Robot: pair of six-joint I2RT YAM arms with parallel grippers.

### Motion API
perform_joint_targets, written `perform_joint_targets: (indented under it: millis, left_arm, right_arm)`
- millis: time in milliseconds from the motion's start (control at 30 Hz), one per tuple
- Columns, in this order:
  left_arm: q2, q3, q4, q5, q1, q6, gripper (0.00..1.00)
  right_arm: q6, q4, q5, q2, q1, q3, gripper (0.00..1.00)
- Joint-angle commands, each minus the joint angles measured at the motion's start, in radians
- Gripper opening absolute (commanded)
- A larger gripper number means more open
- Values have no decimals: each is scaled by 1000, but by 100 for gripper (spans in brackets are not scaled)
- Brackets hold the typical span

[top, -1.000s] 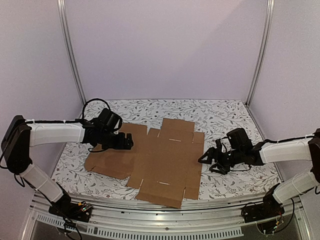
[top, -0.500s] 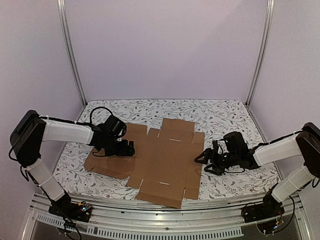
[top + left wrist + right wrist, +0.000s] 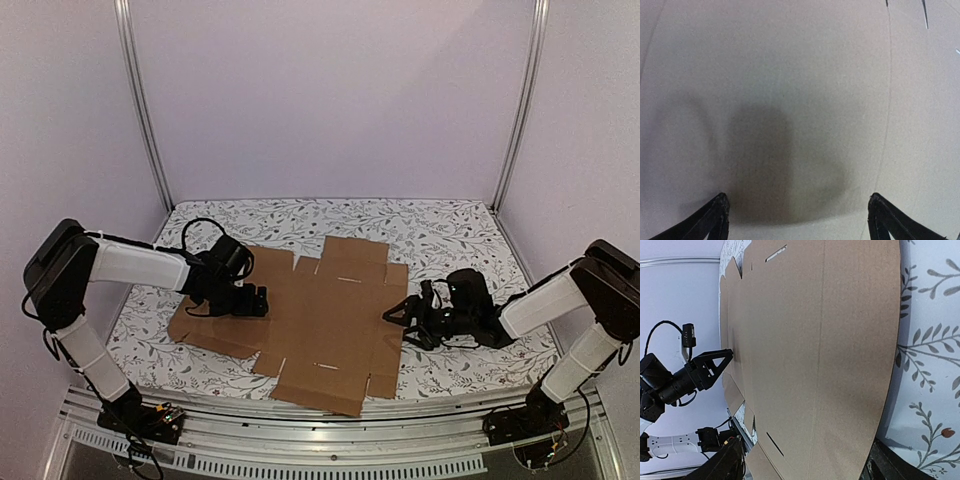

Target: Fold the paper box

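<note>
Two arms reach in from the aluminium rail (image 3: 320, 440) at the 6 o'clock edge of the table. Just beyond that rail, the paper box (image 3: 320, 320) is laid out as a flat, unfolded brown sheet at the middle of the table, with its flaps spread toward 9, 12 and 3 o'clock.

The left gripper (image 3: 255, 300) is held low over the 9 o'clock flap, its jaws spread wide and clamped on nothing. A shadow is cast on the cardboard beneath it, but whether the fingertips (image 3: 721, 201) touch the flap cannot be told.

The right gripper (image 3: 400, 318) is set low at the sheet's 3 o'clock edge and pointed toward 9 o'clock. Its jaws are likewise wide apart, and the cardboard is not gripped.

The table is covered by a white cloth (image 3: 440, 235) printed with grey leaves. Toward 12 o'clock and at both sides, the space is closed off by plain pale lilac walls (image 3: 330, 100) framed by metal posts (image 3: 140, 110).
</note>
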Motion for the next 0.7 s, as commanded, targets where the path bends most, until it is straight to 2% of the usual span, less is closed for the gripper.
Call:
perform_joint_targets:
  millis: [0, 233, 500, 667]
  left_arm:
    - [40, -15, 12, 23, 6, -11, 94]
    - [67, -8, 23, 36, 1, -15, 93]
    - [75, -3, 25, 43, -4, -14, 93]
    - [71, -5, 24, 45, -7, -16, 93]
  right_arm:
    - [16, 41, -8, -1, 17, -33, 82]
    - [7, 148, -22, -78, 24, -63, 82]
    - [48, 315, -20, -63, 46, -82, 80]
    - [60, 287, -3, -47, 49, -83, 74]
